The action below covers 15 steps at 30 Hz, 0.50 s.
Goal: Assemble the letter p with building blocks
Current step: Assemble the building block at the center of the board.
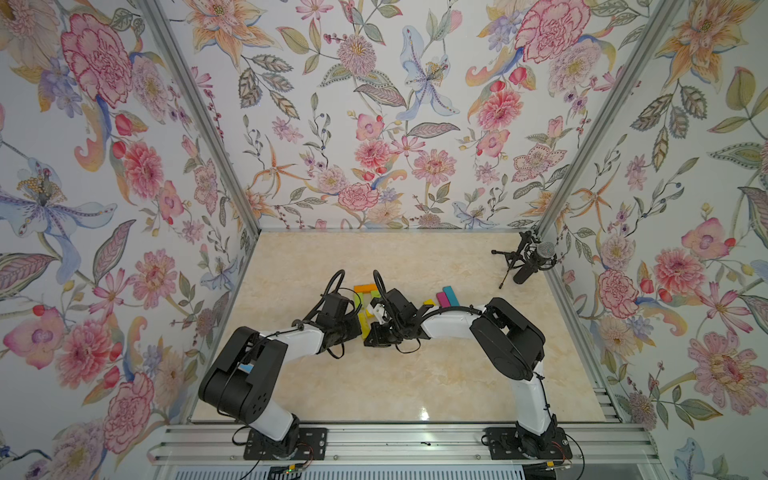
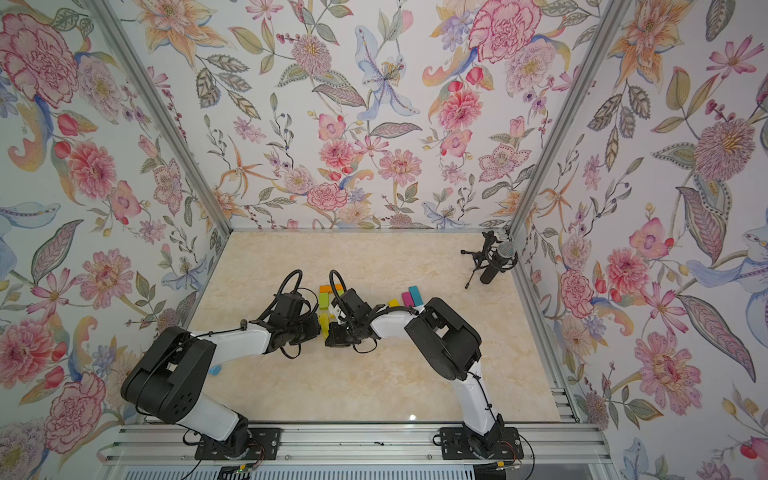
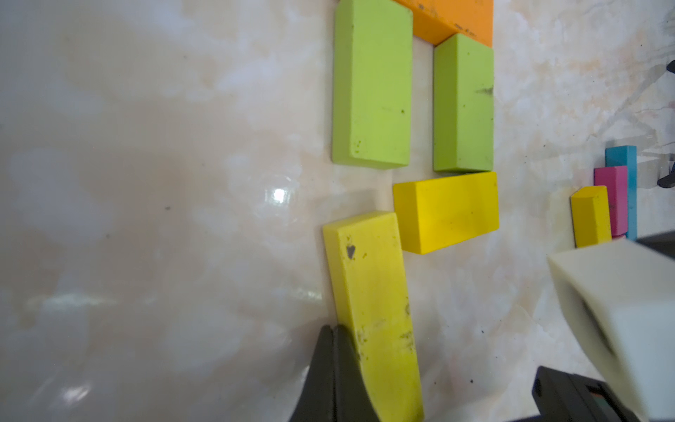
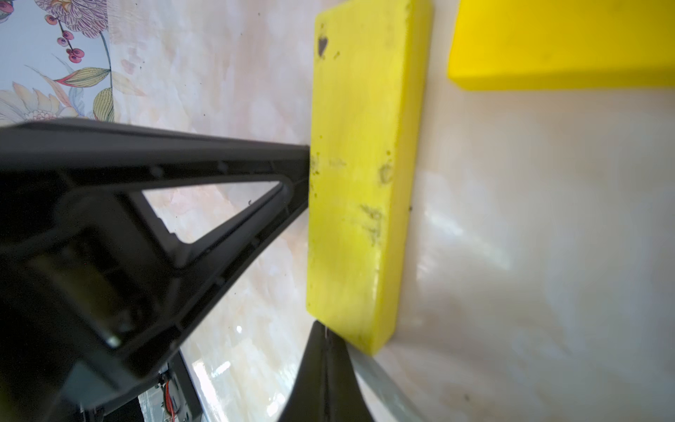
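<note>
**Task status.** The letter is largely laid out flat at the centre of the table (image 3: 146, 182), between the two wrists.

- **Bowl:** An orange block (image 3: 456, 18) forms the far bar. The right lime green block (image 3: 464, 106) forms the right side. A bright yellow block (image 3: 447, 212) closes the bowl on the near side and touches that green block.
- **Stem, far half:** The left lime green block (image 3: 370, 84) is in place.
- **Stem, near half:** The pale yellow block (image 3: 369, 292) lies slightly tilted. There is a gap between its far end and the green stem block. Its far right corner is just beside the bright yellow block.
- **Outstanding, as judged:** Square this block to the stem and close the gap.
- **Unused:** A spare yellow block (image 3: 590, 215), a pink block (image 3: 611, 197) and a teal block (image 3: 622, 157) lie side by side well to the right.

**Arm pose.** Both arms reach in from the near rail. The elbows are raised and set outward, the forearms converge on the centre, and the wrists are low over the table.

- **Left gripper** (image 3: 334, 338): The jaws are fully together and hold nothing. The tip bears on the left long side of the pale yellow block.
- **Right gripper** (image 4: 324, 330): The jaws are likewise closed and empty. The tip sits at the near end of the same block, at its left corner, touching it or just short of it.
</note>
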Each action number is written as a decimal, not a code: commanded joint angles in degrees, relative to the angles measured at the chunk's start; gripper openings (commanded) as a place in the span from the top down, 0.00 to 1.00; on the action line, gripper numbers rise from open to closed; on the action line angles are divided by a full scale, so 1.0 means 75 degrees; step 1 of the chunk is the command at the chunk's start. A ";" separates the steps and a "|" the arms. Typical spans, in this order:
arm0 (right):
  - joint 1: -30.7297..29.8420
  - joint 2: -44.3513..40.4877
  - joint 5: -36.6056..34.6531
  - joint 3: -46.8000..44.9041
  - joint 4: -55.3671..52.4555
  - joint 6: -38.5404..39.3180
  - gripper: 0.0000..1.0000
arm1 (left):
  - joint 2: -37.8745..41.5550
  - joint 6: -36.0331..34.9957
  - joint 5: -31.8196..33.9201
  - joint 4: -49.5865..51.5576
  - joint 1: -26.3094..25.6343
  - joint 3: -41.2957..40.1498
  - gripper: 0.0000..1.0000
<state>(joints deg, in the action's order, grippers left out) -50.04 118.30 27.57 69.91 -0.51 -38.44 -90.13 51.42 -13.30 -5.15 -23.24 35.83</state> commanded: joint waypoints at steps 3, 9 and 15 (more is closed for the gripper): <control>0.0350 -0.0704 -0.0236 -0.0599 -0.0179 0.0056 0.99 | -0.0344 -0.0218 0.0332 0.0915 0.0360 0.0024 1.00; 0.0584 -0.0464 -0.0162 -0.0525 -0.0179 0.0193 1.00 | -0.0340 -0.0368 0.0310 0.0997 0.0631 0.0204 1.00; 0.0762 -0.0058 0.0038 -0.0090 -0.0184 0.0271 1.00 | -0.0376 -0.0305 0.0059 0.0984 0.0620 0.0314 1.00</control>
<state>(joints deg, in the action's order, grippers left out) -44.84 116.03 27.05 67.37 -1.45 -37.47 -91.39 50.06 -13.21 -2.35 -19.11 38.37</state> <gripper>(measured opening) 0.047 0.048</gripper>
